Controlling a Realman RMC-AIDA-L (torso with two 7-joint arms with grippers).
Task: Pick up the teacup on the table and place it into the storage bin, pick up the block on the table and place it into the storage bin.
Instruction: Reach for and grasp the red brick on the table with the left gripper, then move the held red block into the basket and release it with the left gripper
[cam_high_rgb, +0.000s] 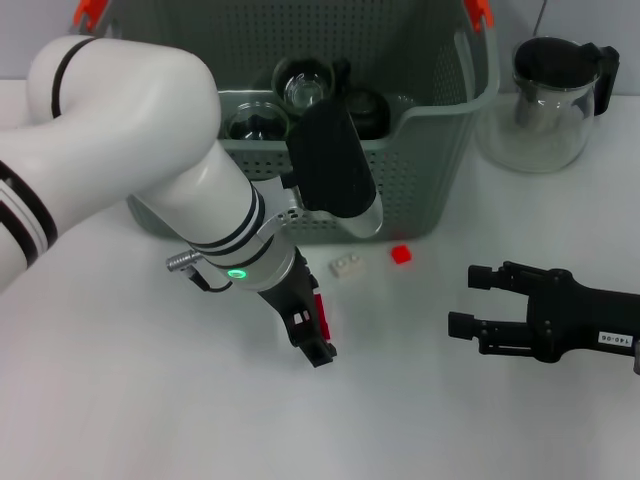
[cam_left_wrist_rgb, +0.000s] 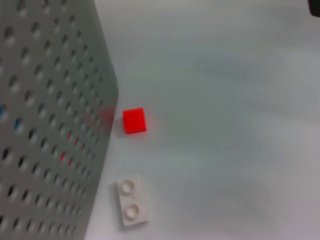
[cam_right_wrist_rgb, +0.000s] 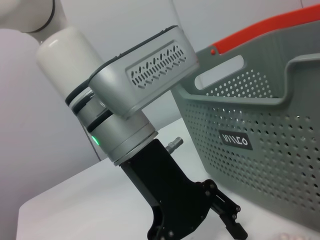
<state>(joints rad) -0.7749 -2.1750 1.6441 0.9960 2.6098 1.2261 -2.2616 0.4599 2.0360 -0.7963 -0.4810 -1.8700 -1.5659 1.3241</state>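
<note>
my left tool (cam_high_rgb: 312, 335) hangs over the bench (cam_high_rgb: 150, 400), jaws wide open, holding nothing. the white block (cam_high_rgb: 347, 265) lies just beyond it toward the storage bin (cam_high_rgb: 420, 190), nearer this arm. the right tool (cam_high_rgb: 470, 300) sits open.

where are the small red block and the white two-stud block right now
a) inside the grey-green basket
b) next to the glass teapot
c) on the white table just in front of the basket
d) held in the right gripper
c: the small red block and the white two-stud block both lie on the white table, just outside the front wall of the grey-green perforated storage bin.
</note>
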